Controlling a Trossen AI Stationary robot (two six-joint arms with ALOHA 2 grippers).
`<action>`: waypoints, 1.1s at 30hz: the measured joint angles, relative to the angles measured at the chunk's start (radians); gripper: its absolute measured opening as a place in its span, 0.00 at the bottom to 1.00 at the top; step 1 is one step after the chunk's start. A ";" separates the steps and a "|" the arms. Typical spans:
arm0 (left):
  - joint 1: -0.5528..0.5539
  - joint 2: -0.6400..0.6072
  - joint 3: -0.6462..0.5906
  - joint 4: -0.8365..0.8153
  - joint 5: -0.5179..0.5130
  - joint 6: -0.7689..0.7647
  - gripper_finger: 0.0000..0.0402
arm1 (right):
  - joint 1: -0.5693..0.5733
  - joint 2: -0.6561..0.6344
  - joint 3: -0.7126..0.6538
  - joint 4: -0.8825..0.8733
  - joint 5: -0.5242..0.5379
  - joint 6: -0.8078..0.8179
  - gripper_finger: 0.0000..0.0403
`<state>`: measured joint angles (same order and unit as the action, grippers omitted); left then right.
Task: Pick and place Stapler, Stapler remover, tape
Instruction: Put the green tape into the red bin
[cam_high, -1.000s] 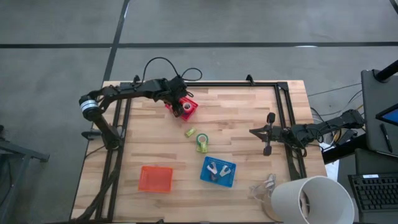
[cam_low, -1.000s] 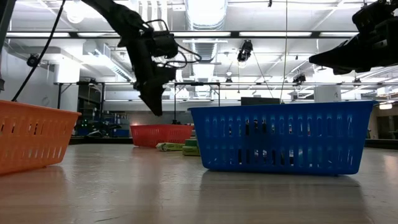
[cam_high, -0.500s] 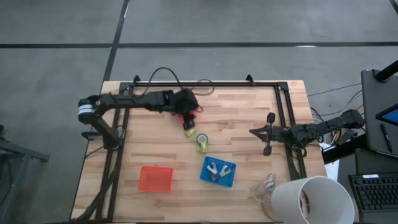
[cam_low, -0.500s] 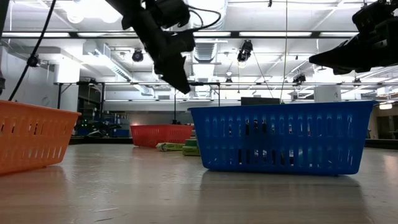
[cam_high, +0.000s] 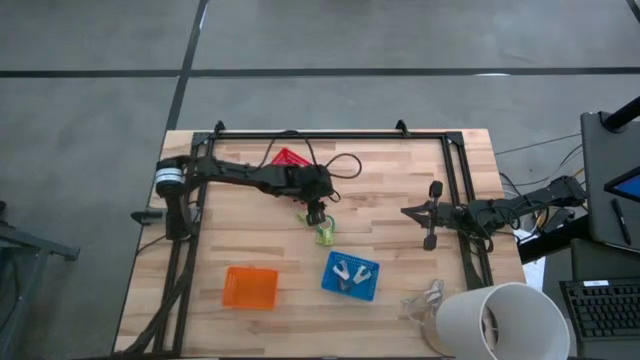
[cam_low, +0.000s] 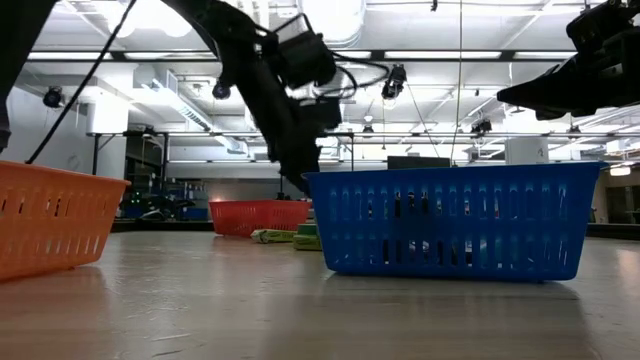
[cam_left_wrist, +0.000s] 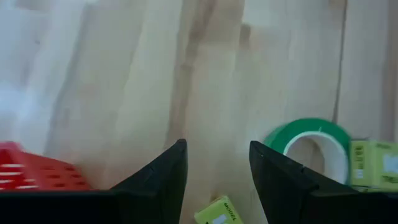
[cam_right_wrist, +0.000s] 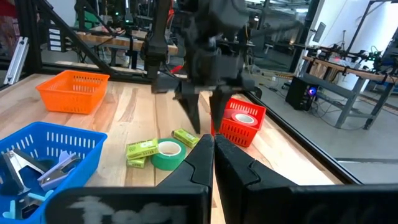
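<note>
Near the lower middle of the high view, the blue basket (cam_high: 351, 276) holds silvery metal claw pieces (cam_high: 348, 271), the orange basket (cam_high: 250, 287) at lower left shows nothing inside, and the red basket (cam_right_wrist: 240, 122) holds the pink-red tape roll (cam_right_wrist: 244, 116). The left gripper (cam_high: 314, 213) hangs mid-frame, fingers (cam_left_wrist: 155, 180) spread, with the green tape roll (cam_high: 325, 234) just below it on the table (cam_high: 400, 190). The right gripper (cam_high: 407, 212) waits at the right, fingers pressed together.

left arm: stretched from the bench's left side toward centre, wrist pitched down | left gripper (cam_high: 317, 216): fingers (cam_left_wrist: 163, 177) parted, pointing down, nothing between them | right arm: parked low at the bench's right edge, reaching inward | right gripper (cam_high: 410, 212): fingers (cam_right_wrist: 200, 158) pressed together, nothing held
</note>
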<state>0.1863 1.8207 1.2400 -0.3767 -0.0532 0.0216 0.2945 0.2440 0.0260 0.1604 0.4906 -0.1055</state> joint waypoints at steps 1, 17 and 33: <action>-0.003 0.011 0.000 0.000 0.001 0.000 0.43 | 0.000 0.000 0.000 0.000 0.000 0.000 0.02; -0.057 0.053 -0.002 -0.004 0.065 -0.023 0.43 | 0.000 0.000 0.000 0.000 0.000 0.000 0.02; -0.059 0.096 -0.016 0.004 0.088 0.008 0.26 | 0.000 0.000 0.000 0.000 0.000 0.000 0.02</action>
<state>0.1276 1.9163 1.2238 -0.3727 0.0343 0.0296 0.2947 0.2440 0.0257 0.1604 0.4904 -0.1055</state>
